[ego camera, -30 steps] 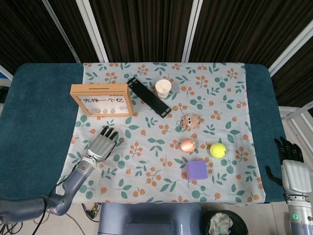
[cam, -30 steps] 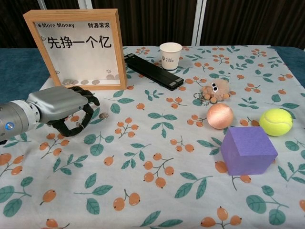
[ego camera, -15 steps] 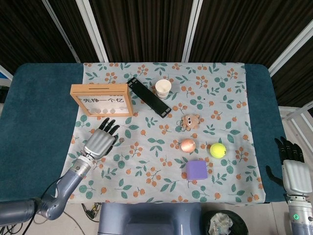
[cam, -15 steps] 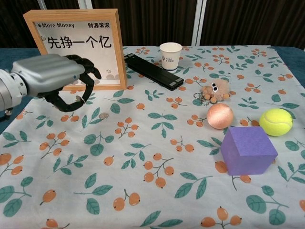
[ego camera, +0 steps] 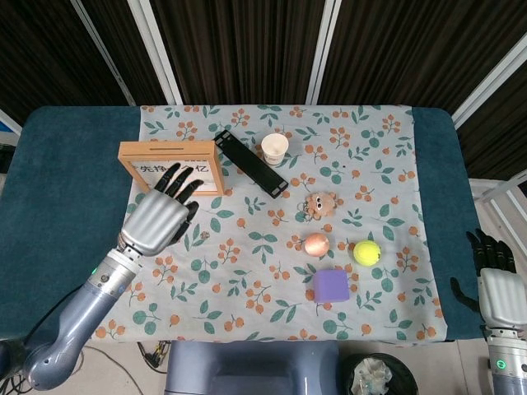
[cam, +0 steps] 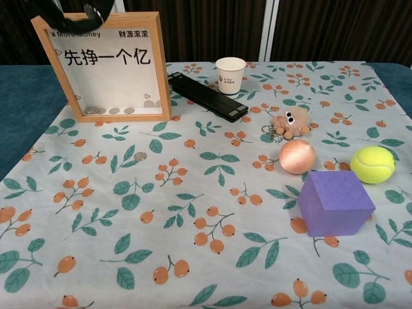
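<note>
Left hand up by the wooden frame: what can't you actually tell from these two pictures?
- Left hand, head view: seen from its back, so anything in its fingers is hidden.
- Chest view: only fingertips show; the top edge cuts off the rest.
- Wooden frame, head view: the hand covers the middle of its lower half.

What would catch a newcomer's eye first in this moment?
The grey left hand, raised over the front of the wooden money-box frame at the cloth's left, fingers spread. Next, the bright cluster to the right: purple cube, yellow tennis ball and pinkish ball close together.
</note>
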Robot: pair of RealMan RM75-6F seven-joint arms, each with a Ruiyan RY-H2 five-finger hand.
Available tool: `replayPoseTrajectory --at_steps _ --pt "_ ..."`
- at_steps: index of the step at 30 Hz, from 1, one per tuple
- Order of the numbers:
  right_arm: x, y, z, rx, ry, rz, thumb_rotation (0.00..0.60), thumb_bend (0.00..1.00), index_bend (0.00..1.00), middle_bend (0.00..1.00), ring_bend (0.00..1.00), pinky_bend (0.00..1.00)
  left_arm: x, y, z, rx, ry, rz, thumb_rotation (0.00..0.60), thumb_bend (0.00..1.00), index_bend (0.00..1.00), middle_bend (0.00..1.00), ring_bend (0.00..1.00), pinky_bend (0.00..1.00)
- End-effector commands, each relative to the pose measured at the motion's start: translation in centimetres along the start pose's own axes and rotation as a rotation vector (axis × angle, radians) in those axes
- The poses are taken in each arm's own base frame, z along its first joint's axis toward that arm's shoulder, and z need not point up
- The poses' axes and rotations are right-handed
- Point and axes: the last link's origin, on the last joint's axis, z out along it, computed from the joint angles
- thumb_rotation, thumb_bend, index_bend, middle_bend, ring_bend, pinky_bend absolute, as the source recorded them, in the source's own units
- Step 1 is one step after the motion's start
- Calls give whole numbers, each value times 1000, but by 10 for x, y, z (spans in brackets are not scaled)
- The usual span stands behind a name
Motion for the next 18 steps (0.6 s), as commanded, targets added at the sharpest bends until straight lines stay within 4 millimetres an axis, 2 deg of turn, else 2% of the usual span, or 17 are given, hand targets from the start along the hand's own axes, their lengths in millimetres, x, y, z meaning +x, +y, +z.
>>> replayPoseTrajectory --at_steps 1,8,13,18 --pt "0 1 2 -4 3 0 600 388 0 0 0 0 35 -9 20 49 22 -43 600 489 718 157 0 0" --pt "0 7 6 -33 10 -6 600 389 0 0 0 0 66 -35 56 171 11 3 600 488 718 149 0 0" --pt "1 12 10 -52 23 -7 600 388 0 0 0 0 68 -50 75 254 -20 22 600 488 719 148 0 0" --pt "-2 18 14 -80 15 -21 600 388 0 0 0 0 59 -63 91 320 -58 6 600 488 718 145 0 0"
